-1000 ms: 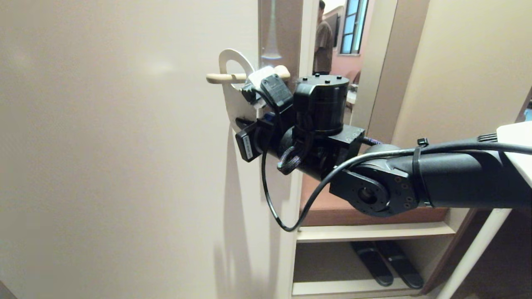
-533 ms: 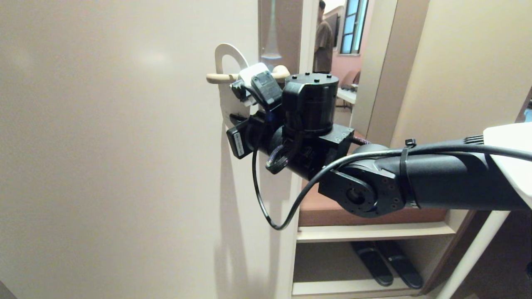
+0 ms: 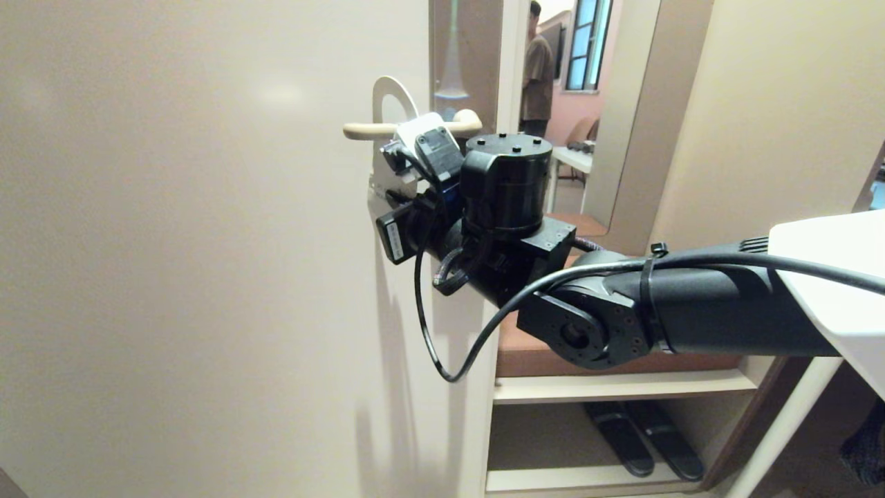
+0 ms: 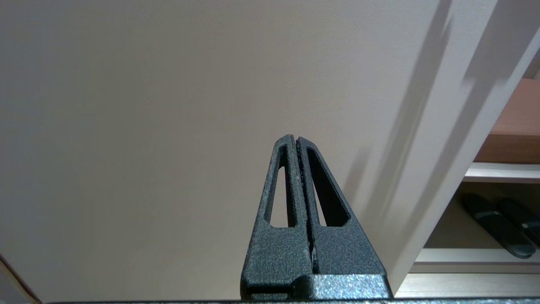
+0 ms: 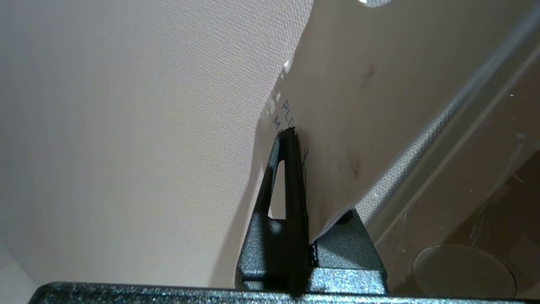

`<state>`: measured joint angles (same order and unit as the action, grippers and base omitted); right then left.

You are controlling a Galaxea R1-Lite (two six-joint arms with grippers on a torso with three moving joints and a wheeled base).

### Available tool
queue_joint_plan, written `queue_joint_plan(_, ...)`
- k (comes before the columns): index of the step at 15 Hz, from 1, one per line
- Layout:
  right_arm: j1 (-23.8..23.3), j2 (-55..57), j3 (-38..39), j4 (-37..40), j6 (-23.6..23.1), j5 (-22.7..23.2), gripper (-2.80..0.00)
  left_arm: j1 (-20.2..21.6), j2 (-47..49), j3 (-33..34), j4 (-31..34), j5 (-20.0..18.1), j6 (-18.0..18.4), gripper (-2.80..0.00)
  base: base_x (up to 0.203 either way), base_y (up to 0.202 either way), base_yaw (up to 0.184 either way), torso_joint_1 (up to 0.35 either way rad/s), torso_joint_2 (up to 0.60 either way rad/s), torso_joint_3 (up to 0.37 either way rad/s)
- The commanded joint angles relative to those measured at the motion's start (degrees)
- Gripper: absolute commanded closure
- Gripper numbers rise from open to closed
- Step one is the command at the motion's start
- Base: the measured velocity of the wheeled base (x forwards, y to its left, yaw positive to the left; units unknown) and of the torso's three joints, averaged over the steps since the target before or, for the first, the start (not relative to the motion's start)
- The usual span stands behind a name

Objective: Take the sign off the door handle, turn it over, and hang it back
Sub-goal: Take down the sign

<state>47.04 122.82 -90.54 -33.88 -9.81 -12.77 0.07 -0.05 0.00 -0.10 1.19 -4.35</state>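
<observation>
Still hanging on the handle (image 3: pixel 366 128), the flat rounded sign (image 3: pixel 388 93) sits clenched in the right gripper (image 5: pixel 300 177).

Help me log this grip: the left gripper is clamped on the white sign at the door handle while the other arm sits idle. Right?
Wrong arm. The right gripper is shut on the sign at the door handle, as the right wrist view shows; the left gripper is the idle one, shut on nothing.

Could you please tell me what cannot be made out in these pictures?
- Head view: the sign's lower half and the right claw, hidden by the wrist.
- Right wrist view: the sign's full wording, covered by the finger.
- Door handle: its plate, behind the arm.
</observation>
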Motion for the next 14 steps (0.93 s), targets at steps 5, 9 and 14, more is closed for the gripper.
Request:
queue_joint_plan(5,-0.1,2.36,-2.28,-0.22,-0.12,-1.35,0.0,0.01,0.05,0.0,0.01,0.04,-0.04,0.0,0.0,0.0,0.0,0.0,0.0,0.0)
queue_joint_plan(9,-0.02,3.74,-4.75,-0.22,-0.21,-1.29,0.0,0.01,0.05,0.0,0.01,0.04,-0.04,0.0,0.0,0.0,0.0,0.0,0.0,0.0)
queue_joint_plan(14,-0.02,4.35,-4.82,-0.22,-0.21,-1.29,0.0,0.01,0.05,0.0,0.01,0.04,-0.04,0.0,0.0,0.0,0.0,0.0,0.0,0.0)
